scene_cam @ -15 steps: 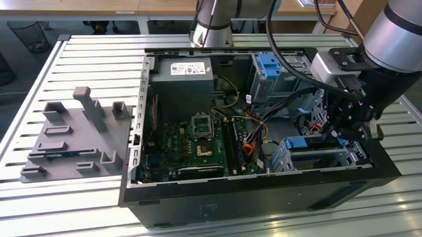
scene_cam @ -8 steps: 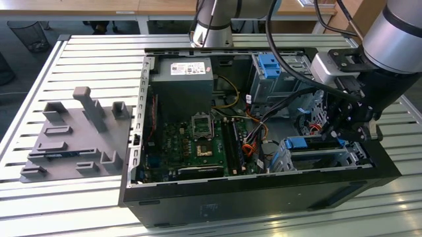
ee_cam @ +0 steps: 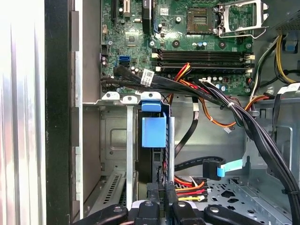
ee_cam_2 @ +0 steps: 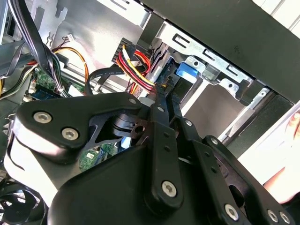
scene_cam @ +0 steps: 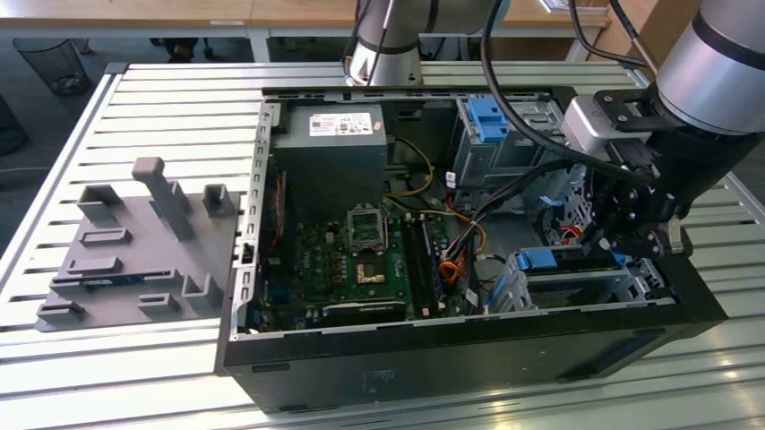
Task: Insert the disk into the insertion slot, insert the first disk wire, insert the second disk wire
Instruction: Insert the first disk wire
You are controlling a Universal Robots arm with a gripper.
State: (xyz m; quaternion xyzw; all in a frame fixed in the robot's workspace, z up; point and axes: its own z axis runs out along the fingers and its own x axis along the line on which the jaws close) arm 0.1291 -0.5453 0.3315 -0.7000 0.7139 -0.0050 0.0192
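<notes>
— At the exterior view's right, inside the computer case (scene_cam: 478,363), where does the disk (scene_cam: 560,262) sit?
— Seated in the insertion slot (scene_cam: 586,288), its blue carrier showing at the cage's top.
— And the gripper (scene_cam: 612,244)?
— Lowered into the case, just beside the slot's end nearer the exterior view's right.
— Which way does the disk lie from it?
— In the first wrist view the disk (ee_cam: 153,133) is seen edge-on, dead ahead of the gripper (ee_cam: 159,200). Its long axis runs straight away from the fingertips (ee_cam: 169,206) toward the motherboard (ee_cam: 187,42).
— State of the fingertips?
— Drawn together. They appear to pinch the plug of the red-and-yellow wires (ee_cam: 188,188), though the contact itself is hidden. In the second wrist view the same wires (ee_cam_2: 136,65) lead down to the gripper (ee_cam_2: 166,88).
</notes>
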